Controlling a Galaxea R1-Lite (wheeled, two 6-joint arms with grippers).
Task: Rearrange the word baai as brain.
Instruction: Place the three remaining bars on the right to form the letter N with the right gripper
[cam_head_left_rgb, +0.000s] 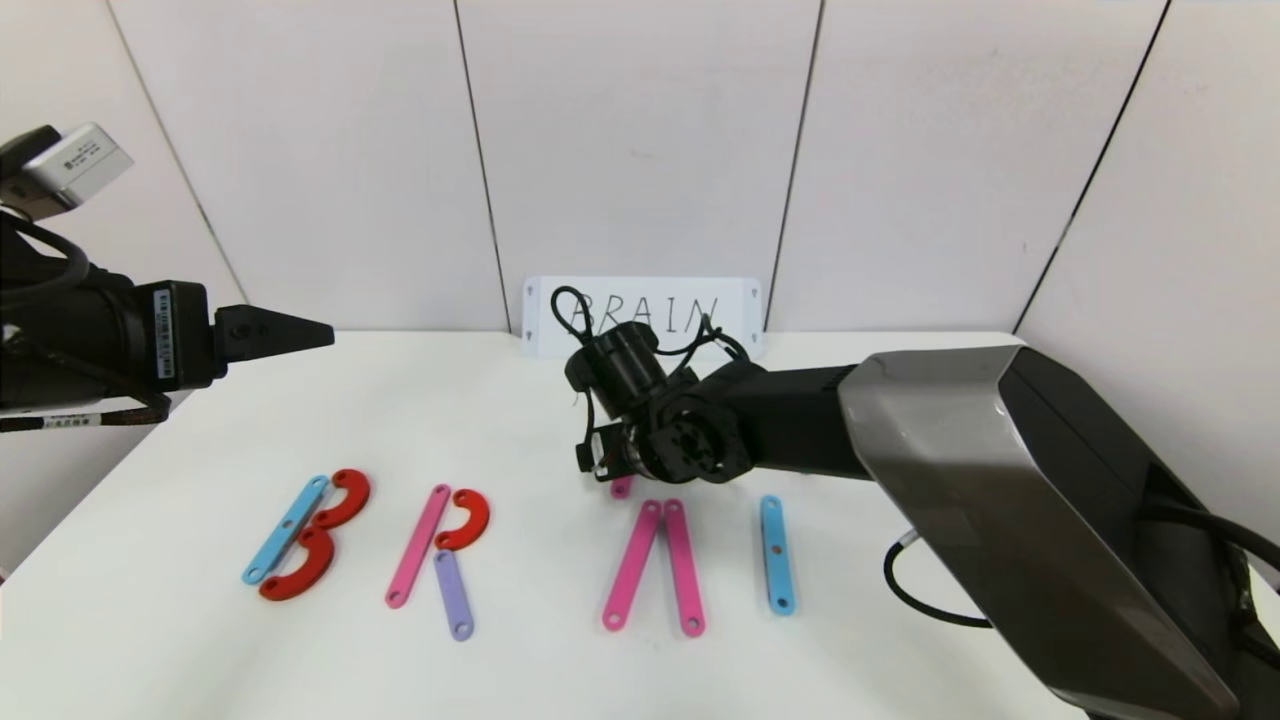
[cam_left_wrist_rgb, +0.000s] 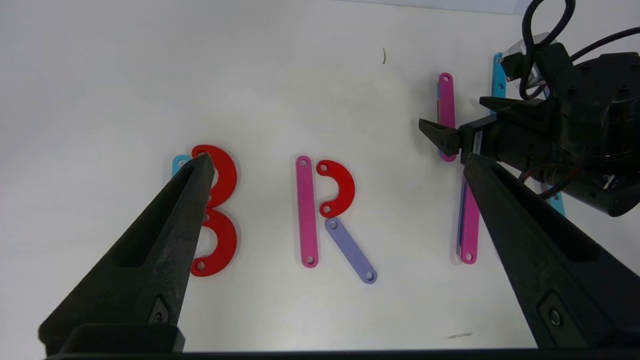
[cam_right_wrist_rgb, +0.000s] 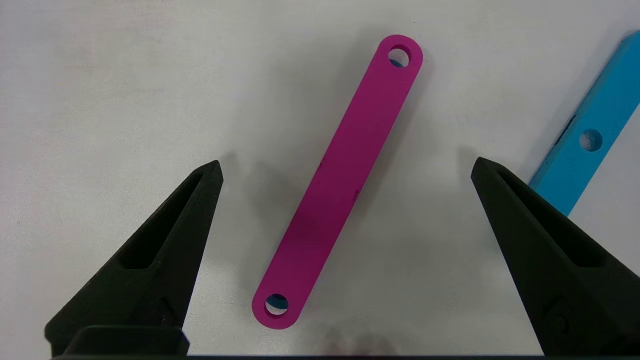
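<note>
The word stands in a row on the white table. A blue strip and two red curves make a B. A pink strip, a red curve and a purple strip make an R. Two pink strips meet at the top like an A without a bar, and a blue strip stands right of them. My right gripper hangs open just above another pink strip, its fingers on either side without touching. My left gripper is open, high at the left.
A white card with handwritten BRAIN leans on the back wall behind the right wrist. The right arm reaches in from the right over the table. The blue strip lies close beside one right finger.
</note>
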